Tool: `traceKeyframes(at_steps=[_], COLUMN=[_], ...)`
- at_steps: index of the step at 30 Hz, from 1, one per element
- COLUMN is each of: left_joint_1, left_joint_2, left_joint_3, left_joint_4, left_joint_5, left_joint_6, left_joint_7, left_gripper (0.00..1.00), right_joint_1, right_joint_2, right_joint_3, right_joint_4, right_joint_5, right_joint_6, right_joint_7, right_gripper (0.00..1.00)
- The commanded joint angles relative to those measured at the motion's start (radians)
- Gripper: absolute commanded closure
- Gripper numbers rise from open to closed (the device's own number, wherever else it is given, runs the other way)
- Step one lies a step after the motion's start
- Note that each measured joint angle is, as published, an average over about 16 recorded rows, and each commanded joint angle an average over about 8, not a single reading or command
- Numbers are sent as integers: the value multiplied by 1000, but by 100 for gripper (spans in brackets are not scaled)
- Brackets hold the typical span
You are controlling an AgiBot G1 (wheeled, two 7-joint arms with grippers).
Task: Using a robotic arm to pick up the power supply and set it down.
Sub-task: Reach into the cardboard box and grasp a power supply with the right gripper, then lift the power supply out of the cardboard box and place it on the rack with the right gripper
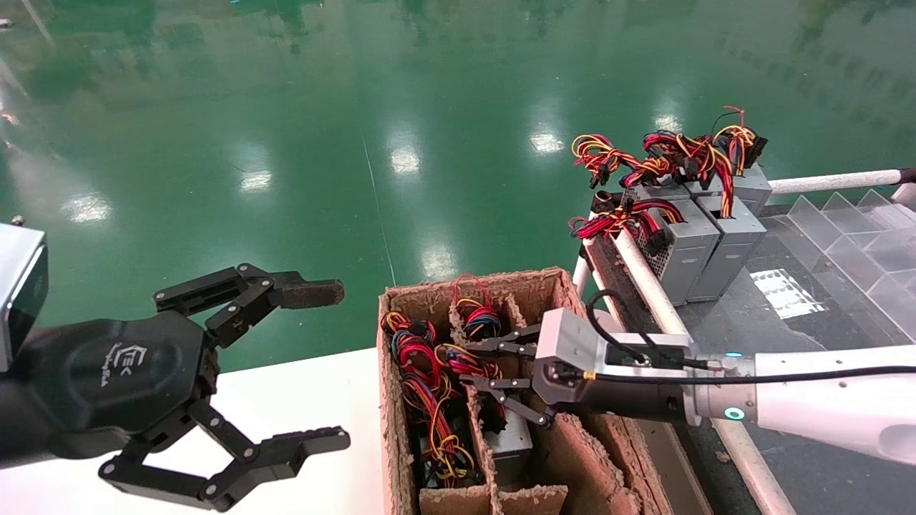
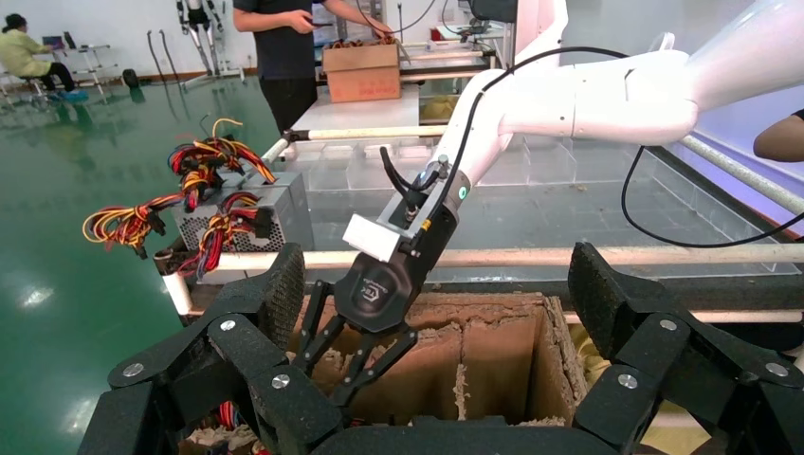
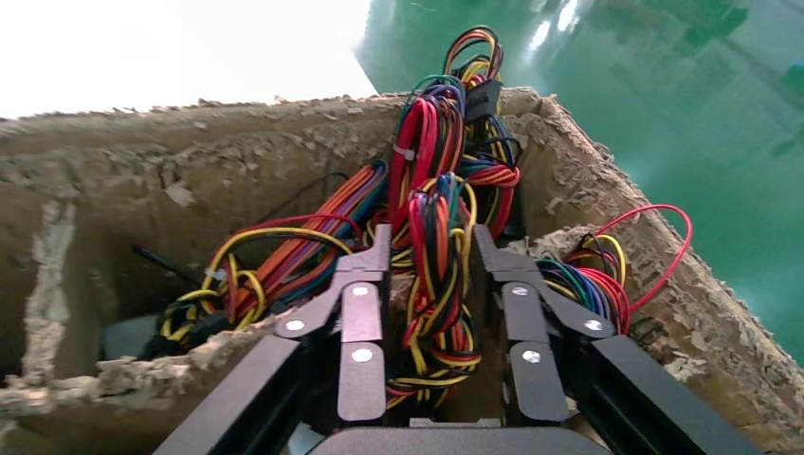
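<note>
A power supply [image 1: 509, 445] lies deep in a worn cardboard box [image 1: 392, 422], only a patch of its grey metal case showing. Its red, yellow and black wire bundle [image 3: 431, 284] rises above it. My right gripper [image 1: 478, 365], on the white forearm with the green light, reaches down into the box. The right gripper [image 3: 430, 248] is closing, its fingers on either side of the wire bundle with a gap to each. More coloured wires [image 1: 422, 372] fill the neighbouring compartment. My left gripper [image 1: 322, 366] hangs wide open and empty over the white table, left of the box.
Four more grey power supplies [image 1: 705, 243] with wire bundles stand on the dark bench at the right, behind a white pipe rail [image 1: 644, 279]. Clear plastic dividers [image 1: 855, 236] lie further right. The box rests against a white table [image 1: 300, 408]. Green floor lies beyond.
</note>
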Motion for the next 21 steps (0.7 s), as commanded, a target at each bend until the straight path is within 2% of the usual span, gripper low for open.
traceKeyframes(at_steps=[1, 12, 21], left_joint_1=[0, 0, 0], left_joint_2=[0, 0, 0], left_joint_3=[0, 0, 0], left_joint_4=[0, 0, 0], left_joint_5=[0, 0, 0], left_joint_6=[0, 0, 0], left_joint_7=[0, 0, 0], left_gripper=[0, 0, 0], right_joint_1=[-9, -45, -77], right_joint_2=[-2, -3, 45], right_joint_3=[1, 16, 63], right_joint_4=[10, 49, 132], right_joint_5=[-5, -3, 58], right_joint_6=[16, 72, 78], right_joint_7=[-13, -39, -33], right_gripper=[100, 100, 100])
